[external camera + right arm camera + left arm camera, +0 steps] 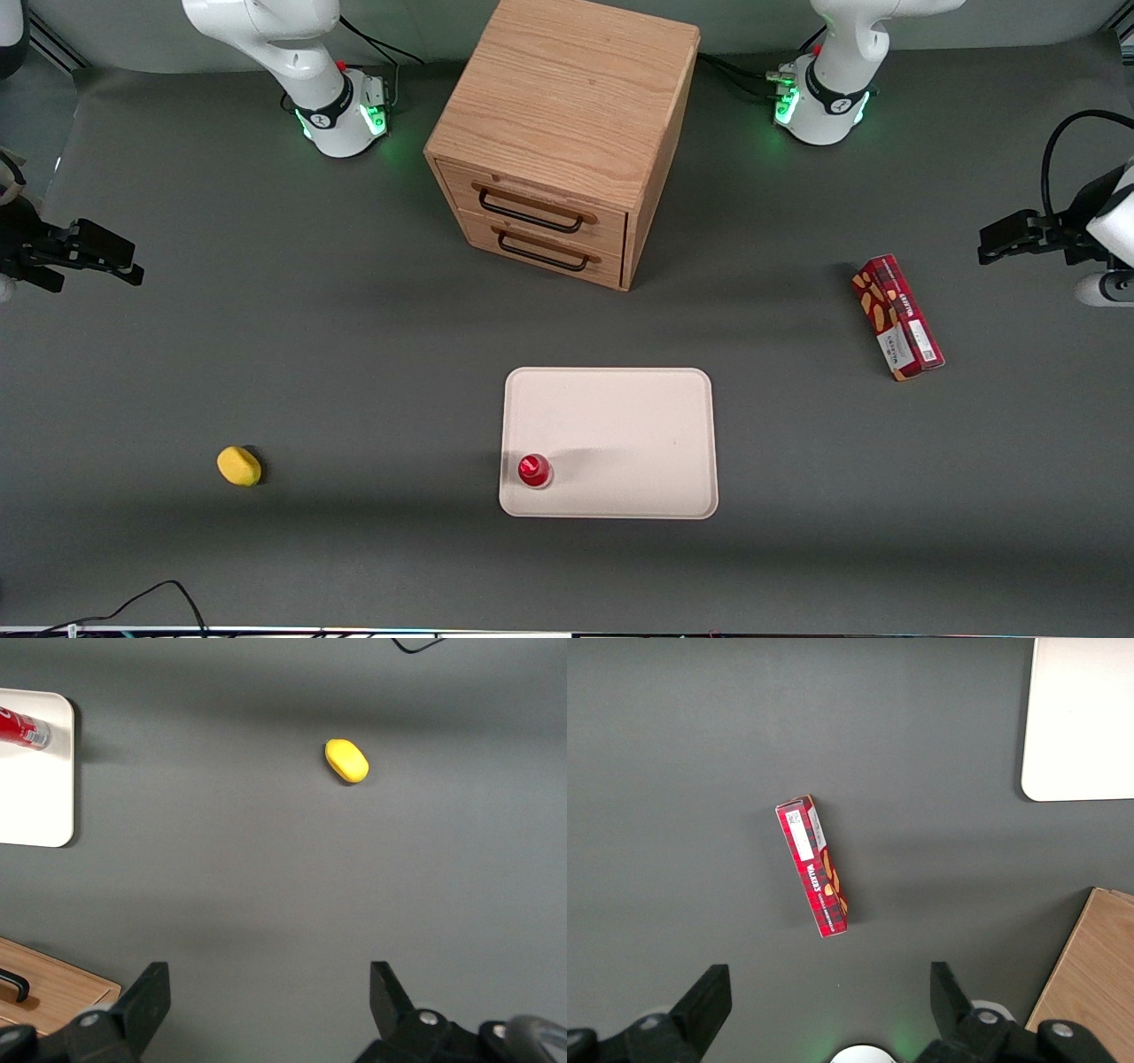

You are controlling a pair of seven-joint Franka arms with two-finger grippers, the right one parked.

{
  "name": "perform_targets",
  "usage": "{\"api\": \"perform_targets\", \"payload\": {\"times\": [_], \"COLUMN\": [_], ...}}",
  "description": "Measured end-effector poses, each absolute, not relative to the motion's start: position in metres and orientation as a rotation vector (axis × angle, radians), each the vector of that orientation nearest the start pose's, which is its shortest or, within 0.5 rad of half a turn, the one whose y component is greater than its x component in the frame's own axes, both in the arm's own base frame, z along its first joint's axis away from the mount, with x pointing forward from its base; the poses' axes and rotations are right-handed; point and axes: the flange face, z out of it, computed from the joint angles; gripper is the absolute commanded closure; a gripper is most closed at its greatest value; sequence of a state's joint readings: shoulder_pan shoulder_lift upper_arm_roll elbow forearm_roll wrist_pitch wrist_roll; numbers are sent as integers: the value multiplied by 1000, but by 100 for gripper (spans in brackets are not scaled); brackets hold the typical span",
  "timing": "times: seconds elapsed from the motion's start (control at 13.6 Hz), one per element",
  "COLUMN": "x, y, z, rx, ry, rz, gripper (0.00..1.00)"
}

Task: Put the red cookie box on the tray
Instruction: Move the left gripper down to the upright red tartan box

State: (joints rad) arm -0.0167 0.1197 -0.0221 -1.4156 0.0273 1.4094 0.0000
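Observation:
The red cookie box [897, 316] lies flat on the grey table toward the working arm's end, a long tartan carton with a white label end. The wrist view shows the red cookie box [813, 865] from above, well apart from the fingers. My left gripper [985, 246] hangs above the table, a little farther from the front camera than the box. The gripper [828, 979] is open with nothing between its fingers. The pale tray [620, 425] lies mid-table, nearer the front camera than the cabinet; a corner of the tray [1081, 718] shows in the wrist view.
A small red-capped item [534, 470] stands in the tray's near corner. A wooden two-drawer cabinet [567, 133] stands mid-table, farther from the front camera than the tray. A yellow object [238, 466] lies toward the parked arm's end.

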Motion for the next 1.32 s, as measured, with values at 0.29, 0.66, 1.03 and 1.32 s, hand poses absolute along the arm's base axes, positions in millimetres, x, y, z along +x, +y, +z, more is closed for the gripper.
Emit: {"api": "perform_targets", "payload": {"times": [0.29,0.66,1.03,1.32], "x": [574,570,582,567], "y": [-11,-5,30,46], "z": [616,591,472,374], "rx": [-3106,-3054,-3047,-3067], "ry": [32,27,-49,-133], "rz": [199,322,342,250], "gripper": [0,0,0,0]}}
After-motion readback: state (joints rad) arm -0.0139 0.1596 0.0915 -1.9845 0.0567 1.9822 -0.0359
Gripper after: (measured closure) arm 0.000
